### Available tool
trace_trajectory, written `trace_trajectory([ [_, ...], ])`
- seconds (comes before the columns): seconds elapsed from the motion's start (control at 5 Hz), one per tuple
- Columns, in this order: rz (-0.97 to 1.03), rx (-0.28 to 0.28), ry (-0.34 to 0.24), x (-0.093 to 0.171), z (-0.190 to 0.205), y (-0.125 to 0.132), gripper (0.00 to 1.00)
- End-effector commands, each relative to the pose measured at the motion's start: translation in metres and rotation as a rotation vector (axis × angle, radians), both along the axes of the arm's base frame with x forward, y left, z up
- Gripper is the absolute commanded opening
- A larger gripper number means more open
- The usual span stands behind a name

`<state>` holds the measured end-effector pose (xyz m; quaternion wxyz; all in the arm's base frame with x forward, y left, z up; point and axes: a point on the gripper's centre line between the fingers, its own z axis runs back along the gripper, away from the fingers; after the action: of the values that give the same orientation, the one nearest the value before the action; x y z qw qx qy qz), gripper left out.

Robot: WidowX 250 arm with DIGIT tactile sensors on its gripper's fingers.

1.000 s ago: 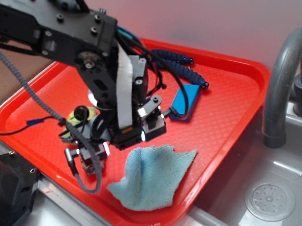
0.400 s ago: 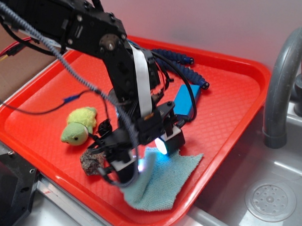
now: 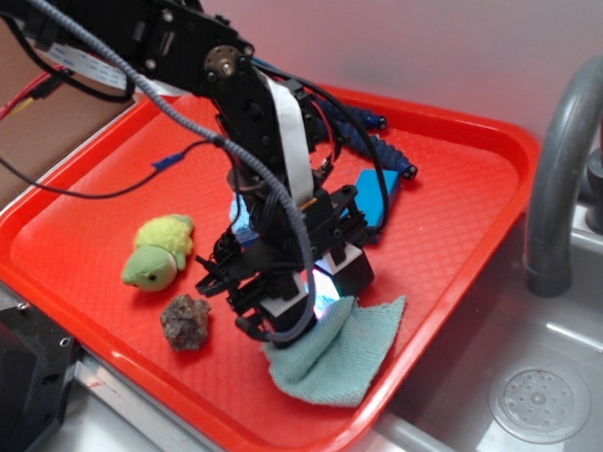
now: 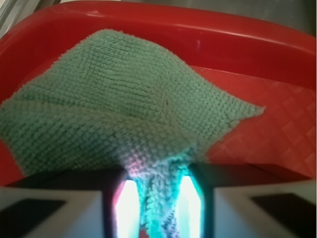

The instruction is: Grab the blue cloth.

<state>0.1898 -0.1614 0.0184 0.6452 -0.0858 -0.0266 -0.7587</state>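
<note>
The blue cloth is a pale blue-green terry rag lying at the near right edge of the red tray. My gripper is down on the cloth's left part. In the wrist view the cloth spreads out ahead, and a bunched fold of it runs between my two lit pads. The gripper is shut on that fold. The part of the cloth under the gripper is hidden in the exterior view.
A green plush turtle and a brown rock lie on the tray to the left of the gripper. A bright blue block and a dark blue beaded cord lie behind it. A grey faucet and a sink are to the right.
The gripper has swung right from beside the rock, come down onto the cloth and closed on a fold. The cloth has bunched and shifted right. The turtle and rock have come into view.
</note>
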Motion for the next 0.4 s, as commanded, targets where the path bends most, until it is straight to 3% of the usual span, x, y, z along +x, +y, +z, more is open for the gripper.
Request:
trace_trajectory([
  [0.0,0.459,0.029,0.012,-0.015,0.032,0.033,0.0],
  [0.2,0.711,0.058,-0.057,-0.005,0.082,0.035,0.0],
])
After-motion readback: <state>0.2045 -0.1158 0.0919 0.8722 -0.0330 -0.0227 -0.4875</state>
